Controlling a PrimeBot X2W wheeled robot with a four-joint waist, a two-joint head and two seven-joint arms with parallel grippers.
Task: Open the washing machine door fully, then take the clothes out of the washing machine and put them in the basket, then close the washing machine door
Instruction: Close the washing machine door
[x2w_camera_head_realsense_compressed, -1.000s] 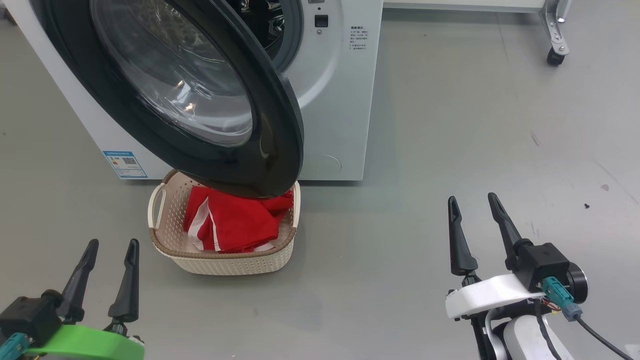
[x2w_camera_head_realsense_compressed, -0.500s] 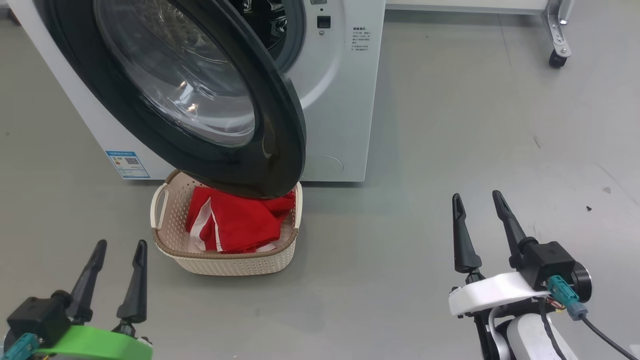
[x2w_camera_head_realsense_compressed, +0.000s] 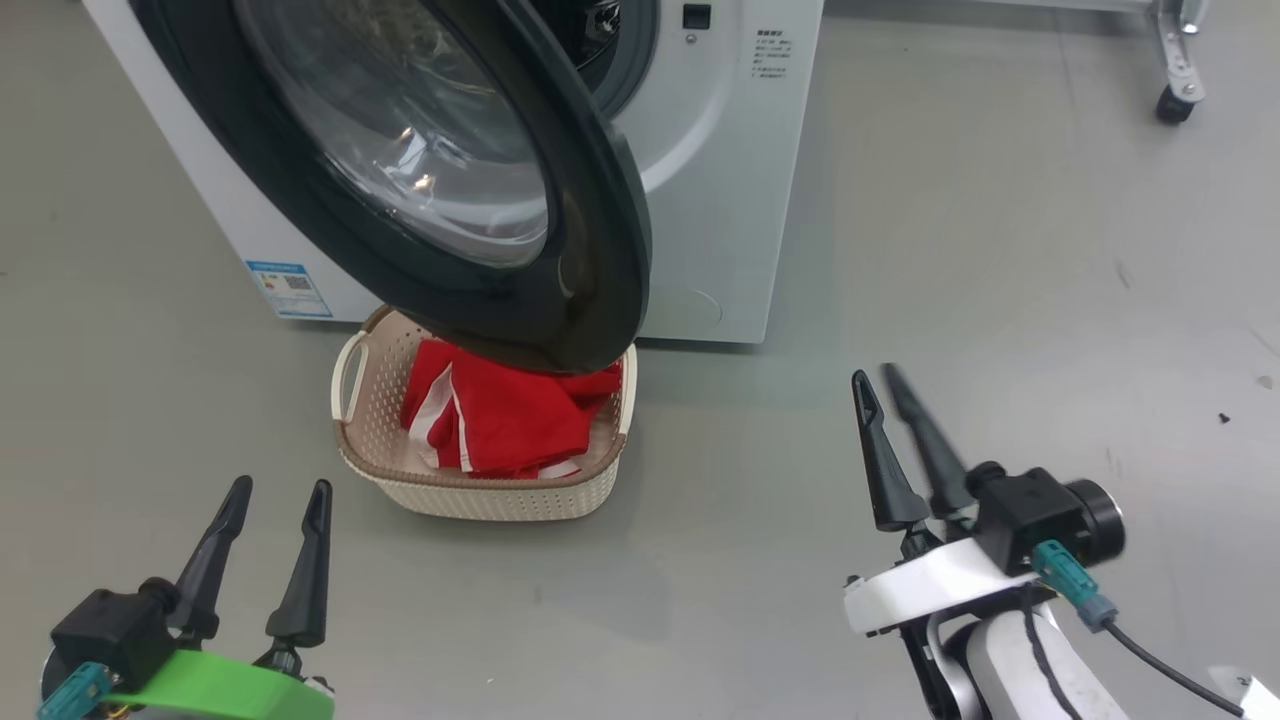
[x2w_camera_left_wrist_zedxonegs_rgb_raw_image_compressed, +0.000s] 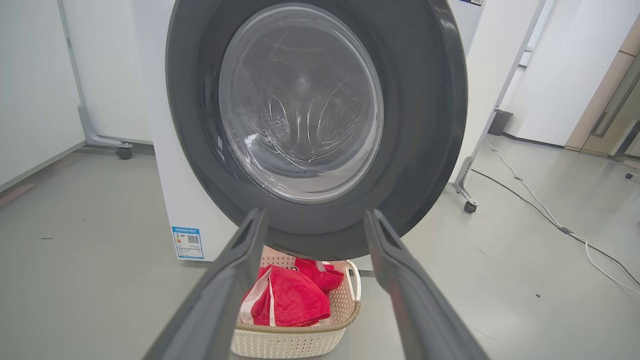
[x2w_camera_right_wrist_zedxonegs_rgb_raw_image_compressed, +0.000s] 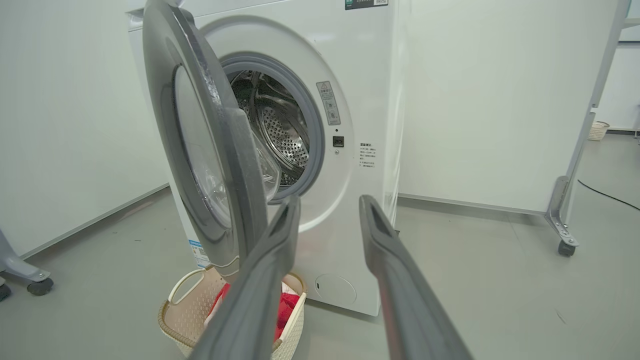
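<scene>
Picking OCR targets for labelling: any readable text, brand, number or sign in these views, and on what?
Nothing reads legibly.
Blue sticker, washing machine front, lower corner: QR code and print, too small.
Printed block beside the drum opening: too small.
Grey sticker with warning triangle, beside the drum ring: text blurred.
Dark label at the machine's top edge: cut off, unreadable.

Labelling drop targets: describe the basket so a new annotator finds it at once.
Start at the white washer with its black-rimmed door swung open. On the grey floor right below the door's lower edge sits the basket. It is cream and perforated, with a brown rim and loop handles, and it holds red clothes with white stripes.
</scene>
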